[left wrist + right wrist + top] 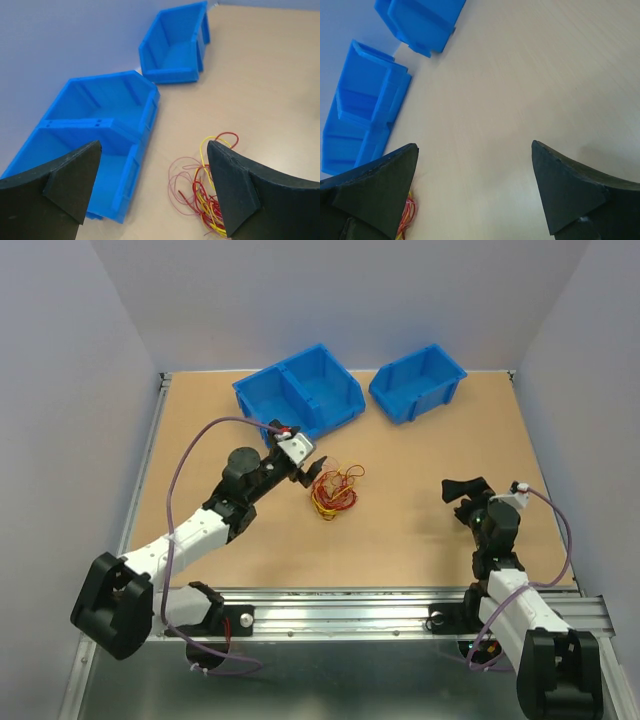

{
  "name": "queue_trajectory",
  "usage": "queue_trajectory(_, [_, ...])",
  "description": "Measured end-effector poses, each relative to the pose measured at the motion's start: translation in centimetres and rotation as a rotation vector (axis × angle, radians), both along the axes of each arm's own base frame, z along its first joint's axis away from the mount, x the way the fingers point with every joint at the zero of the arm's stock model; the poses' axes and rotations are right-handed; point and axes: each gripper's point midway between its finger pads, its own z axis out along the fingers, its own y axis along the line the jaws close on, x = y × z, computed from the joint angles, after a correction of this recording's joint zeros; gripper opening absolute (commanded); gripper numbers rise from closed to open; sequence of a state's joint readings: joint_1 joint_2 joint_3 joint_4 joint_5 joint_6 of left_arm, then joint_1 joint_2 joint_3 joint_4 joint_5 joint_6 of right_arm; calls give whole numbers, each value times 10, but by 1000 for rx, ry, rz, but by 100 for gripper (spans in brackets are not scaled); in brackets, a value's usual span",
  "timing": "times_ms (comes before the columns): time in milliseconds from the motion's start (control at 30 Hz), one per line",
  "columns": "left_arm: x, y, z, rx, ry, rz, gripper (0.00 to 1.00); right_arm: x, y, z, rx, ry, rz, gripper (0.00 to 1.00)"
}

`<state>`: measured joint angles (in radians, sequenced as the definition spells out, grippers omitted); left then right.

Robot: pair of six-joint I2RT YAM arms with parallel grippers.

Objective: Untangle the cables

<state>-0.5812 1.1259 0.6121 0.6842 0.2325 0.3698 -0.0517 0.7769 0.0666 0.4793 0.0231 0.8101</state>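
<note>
Cables (335, 492) lie in one red-and-yellow tangle mid-table, nothing separated yet. The left gripper (310, 472) hovers beside it, spread wide; the right gripper (462, 492) is also wide, well apart.

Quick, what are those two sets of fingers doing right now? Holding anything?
Left gripper: fingers open, holding nothing, close to the cables.
Right gripper: fingers open, holding nothing.
</note>
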Motion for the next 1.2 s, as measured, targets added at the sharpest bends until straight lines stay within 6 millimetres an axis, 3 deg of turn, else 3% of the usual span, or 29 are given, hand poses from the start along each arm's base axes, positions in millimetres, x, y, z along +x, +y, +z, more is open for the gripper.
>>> queue_trajectory(167, [11,-25,-37,158,95,-106,95,0,24,1,-29,-17,157,100])
queue_trajectory(267, [12,-27,-55,216,133,-127,95,3,44,-18,-55,66,272,100])
queue_trajectory(333, [11,-28,-64,239,153,-138,95,11,68,-27,-105,137,356,100])
queue_trajectory(400, [12,-30,-72,260,172,-144,95,27,109,-22,-165,150,483,100])
queue_trajectory(533, [12,-29,-80,282,190,-144,95,57,162,-14,-224,123,609,100])
queue_trajectory(700, [17,-28,-80,289,191,-126,95,81,206,-31,-269,149,674,92])
queue_trajectory(833, [22,-28,-83,297,197,-108,95,96,225,-43,-290,165,689,66])
queue_trajectory(867, [23,-28,-85,300,200,-106,95,101,228,-45,-290,167,688,51])
queue_trajectory(933, [25,-28,-88,304,207,-101,95,106,231,-47,-288,168,688,34])
queue_trajectory(967, [25,-28,-91,307,212,-99,95,108,232,-47,-291,166,690,18])
queue_trajectory(1033, [26,-28,-93,311,218,-96,95,109,232,-47,-293,164,692,4])
queue_trajectory(1200, [26,-27,-95,314,222,-95,94,107,236,-37,-298,136,716,0])
